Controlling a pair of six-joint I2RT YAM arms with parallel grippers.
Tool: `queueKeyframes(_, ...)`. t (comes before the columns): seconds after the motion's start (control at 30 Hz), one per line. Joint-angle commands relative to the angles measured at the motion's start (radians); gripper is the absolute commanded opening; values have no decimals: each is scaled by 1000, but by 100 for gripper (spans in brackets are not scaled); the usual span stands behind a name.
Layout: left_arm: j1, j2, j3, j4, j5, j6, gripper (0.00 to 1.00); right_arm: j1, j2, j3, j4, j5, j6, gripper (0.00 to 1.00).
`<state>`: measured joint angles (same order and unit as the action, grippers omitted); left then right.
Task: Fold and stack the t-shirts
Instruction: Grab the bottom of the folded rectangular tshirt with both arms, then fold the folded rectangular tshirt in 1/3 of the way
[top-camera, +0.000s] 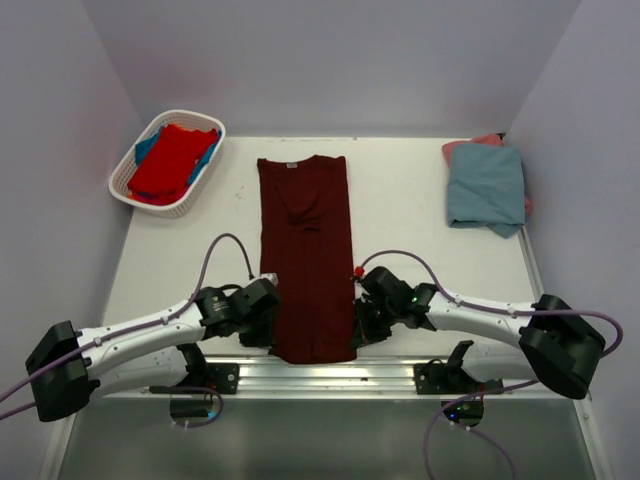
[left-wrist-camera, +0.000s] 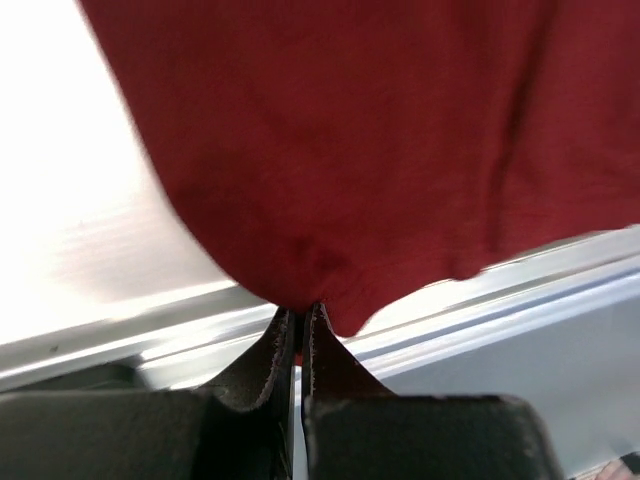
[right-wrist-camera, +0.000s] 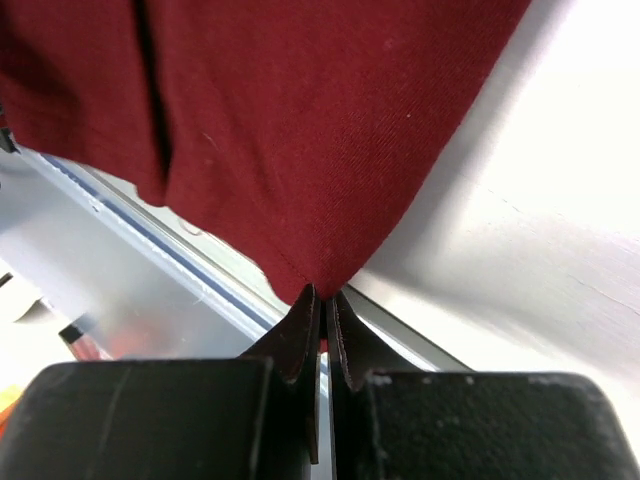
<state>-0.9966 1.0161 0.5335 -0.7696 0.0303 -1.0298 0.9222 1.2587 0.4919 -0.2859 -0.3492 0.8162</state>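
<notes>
1. Maroon t-shirt (top-camera: 305, 255) lies as a long strip mid-counter (top-camera: 410, 235), collar at 12 o'clock, hem at 6.
2. Left pincer (left-wrist-camera: 301, 315) is clamped on the hem corner at 7 o'clock, and right pincer (right-wrist-camera: 322, 300) on the corner at 5.
3. The cloth looks soft, light and limp. It will likely sag between grips, so corners suit.
4. Neck tag (top-camera: 291, 165) is too small to read.

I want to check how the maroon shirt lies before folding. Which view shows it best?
The top external view: the maroon shirt shows at full length there, lying flat, collar far. The wrist views show only its near corners, one pinched in the left pincer, one in the right pincer.
</notes>
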Motion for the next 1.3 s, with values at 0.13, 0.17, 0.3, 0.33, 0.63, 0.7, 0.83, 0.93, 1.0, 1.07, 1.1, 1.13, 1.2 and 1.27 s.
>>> queueKeyframes(0.13, -7, -51, 60, 154, -151, 10, 0, 3, -67, 152, -119, 128, -84, 0)
queueKeyframes(0.17, -7, -42, 63, 153, -185, 13, 0, 1, -61, 168, -130, 147, -100, 0)
queueKeyframes(0.3, -7, -17, 86, 156, -289, 42, 0, 0, -21, 229, -160, 261, -127, 0)
queueKeyframes(0.33, -7, -14, 85, 168, -312, 50, 0, -3, -9, 247, -160, 279, -130, 0)
queueKeyframes(0.63, 16, 25, 49, 439, -536, 142, 0, -106, 143, 346, -108, 369, -224, 0)
queueKeyframes(0.7, 38, 44, 30, 510, -544, 183, 0, -138, 162, 369, -95, 380, -241, 0)
queueKeyframes(0.83, 93, 107, 20, 648, -540, 240, 0, -187, 212, 441, -76, 394, -279, 0)
queueKeyframes(0.93, 147, 144, 23, 705, -535, 284, 0, -224, 244, 496, -72, 397, -311, 0)
queueKeyframes(1.0, 188, 148, 29, 728, -530, 319, 0, -250, 258, 525, -73, 398, -325, 0)
queueKeyframes(1.07, 226, 162, 42, 750, -536, 338, 0, -269, 295, 571, -70, 397, -341, 0)
queueKeyframes(1.1, 236, 170, 52, 753, -537, 355, 0, -288, 310, 603, -68, 383, -345, 0)
queueKeyframes(1.13, 252, 185, 60, 789, -537, 365, 0, -299, 326, 617, -64, 377, -350, 0)
queueKeyframes(1.2, 269, 208, 72, 806, -532, 387, 0, -325, 381, 648, -56, 365, -354, 0)
queueKeyframes(1.27, 300, 245, 98, 823, -520, 398, 0, -345, 418, 697, -55, 352, -357, 0)
